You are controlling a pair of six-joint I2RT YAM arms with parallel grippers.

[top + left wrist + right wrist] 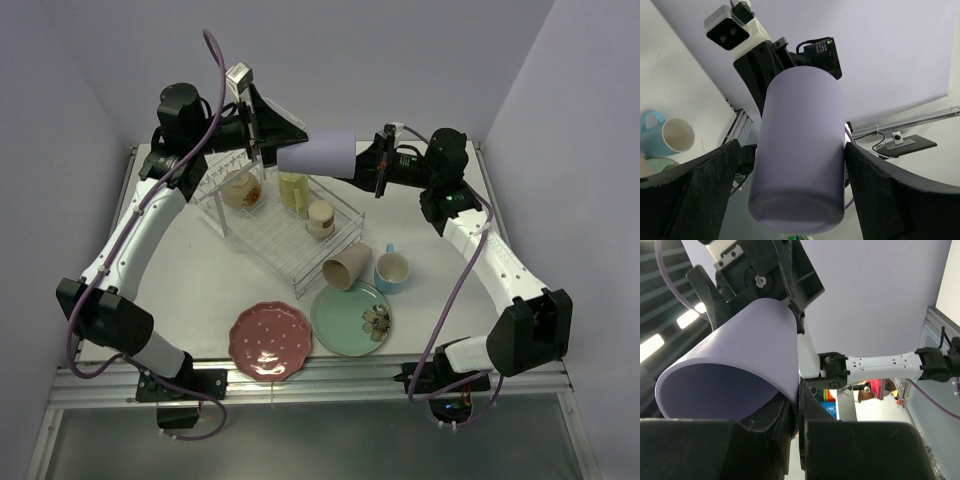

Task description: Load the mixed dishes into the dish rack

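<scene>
The lavender cup [318, 153] lies sideways in the air above the far end of the dish rack [290, 240]. The right pincer [374, 166] grasps its rim wall; the left pincer [264, 148] is released around its base. It is probably light, stiff and slippery, so grip it across the body.

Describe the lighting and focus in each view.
Top external: even, soft light, faint shadows, a pale sheen on the pink dotted plate. Left wrist: the lavender cup dominates the frame; the fingers of the left gripper are dark and soft-edged. Right wrist: bright light strips blow out at left; the fingers of the right gripper are nearly black, detail lost.
</scene>
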